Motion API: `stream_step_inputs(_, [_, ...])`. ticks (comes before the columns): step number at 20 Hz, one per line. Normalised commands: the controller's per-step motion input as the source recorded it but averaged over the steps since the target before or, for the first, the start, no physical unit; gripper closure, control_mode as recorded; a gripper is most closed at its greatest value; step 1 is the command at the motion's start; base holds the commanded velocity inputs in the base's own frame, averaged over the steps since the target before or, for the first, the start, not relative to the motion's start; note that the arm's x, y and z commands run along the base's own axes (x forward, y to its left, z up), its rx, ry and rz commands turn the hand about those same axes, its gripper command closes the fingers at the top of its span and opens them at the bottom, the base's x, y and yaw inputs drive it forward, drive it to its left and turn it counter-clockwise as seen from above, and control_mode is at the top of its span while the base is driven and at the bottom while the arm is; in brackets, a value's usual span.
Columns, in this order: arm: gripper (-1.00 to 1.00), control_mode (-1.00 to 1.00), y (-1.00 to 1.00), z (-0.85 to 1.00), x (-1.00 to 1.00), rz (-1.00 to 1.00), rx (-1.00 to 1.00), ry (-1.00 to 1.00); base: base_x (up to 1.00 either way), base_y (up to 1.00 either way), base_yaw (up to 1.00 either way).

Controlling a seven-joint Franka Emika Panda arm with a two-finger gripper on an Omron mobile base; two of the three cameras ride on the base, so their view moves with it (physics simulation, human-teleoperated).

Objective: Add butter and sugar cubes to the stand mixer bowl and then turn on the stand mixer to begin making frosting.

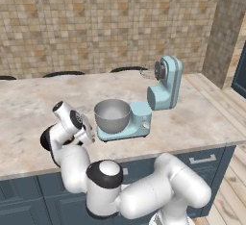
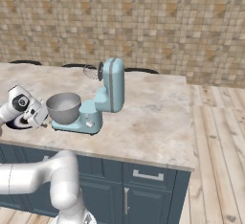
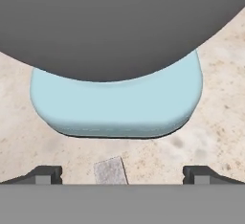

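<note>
The sugar cube (image 3: pixel 110 171), a small greyish square, lies on the counter (image 3: pixel 215 122) between our fingertips (image 3: pixel 47 174), nearer the left tip than the right and just in front of the mixer (image 1: pixel 156 99) base. We judge we are at the pick-up of the sugar, with nothing yet added: the bowl (image 1: pixel 113 115) looks empty from the left base view. Our gripper (image 3: pixel 122 175) stands with its jaws wide apart and holds nothing, low beside the bowl's left side. The next move calls for a short descent straight over the cube, centred a little more, then a close on a very small thing. The bowl's wall looms close above, so the lift must clear its rim.
</note>
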Motion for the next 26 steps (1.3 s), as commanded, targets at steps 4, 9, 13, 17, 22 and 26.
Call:
stream_step_inputs(4, [-1.00, -1.00, 0.00, -0.32, 0.22, 0.06, 0.00, 0.00, 0.00, 0.00, 0.00])
stream_step_inputs(9, [-1.00, -1.00, 0.01, -0.25, 0.38, 0.08, 0.00, 0.00, 0.00, 0.00, 0.00])
stream_step_inputs(13, [-1.00, -1.00, 0.00, -0.17, 0.14, 0.06, 0.00, 0.00, 0.00, 0.00, 0.00])
stream_step_inputs(17, [1.00, -1.00, -0.01, -0.16, -0.03, 0.01, 0.00, 0.00, 0.00, 0.00, 0.00])
stream_step_inputs(22, [1.00, -1.00, -0.03, -0.13, -0.11, 0.00, 0.00, 0.00, 0.00, 0.00, 0.00])
stream_step_inputs(26, [1.00, -1.00, 0.00, -0.01, -0.07, 0.00, 0.00, 0.00, 0.00, 0.00, 0.00])
